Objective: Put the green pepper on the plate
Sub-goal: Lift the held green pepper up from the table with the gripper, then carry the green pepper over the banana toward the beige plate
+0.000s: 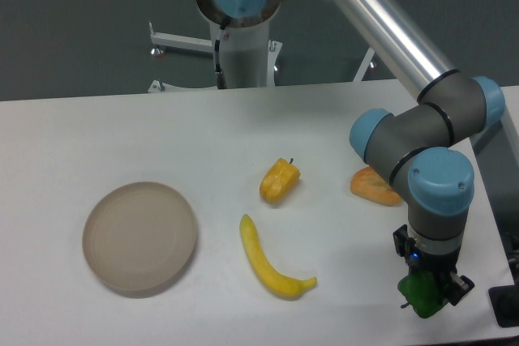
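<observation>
White table point(122, 127), dark grey-green wall point(73, 22) behind, white metal frame point(182, 40) at back.

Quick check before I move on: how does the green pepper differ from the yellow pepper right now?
The green pepper is bright green; the yellow pepper is yellow-orange. The green one is held above the table's near right edge in the gripper, partly hidden by it; the yellow one lies free mid-table, fully visible. Neither is on the plate. Both are small and glossy.

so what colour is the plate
Beige-tan, plain and matte, plate clearest in the fixed camera view.
</observation>
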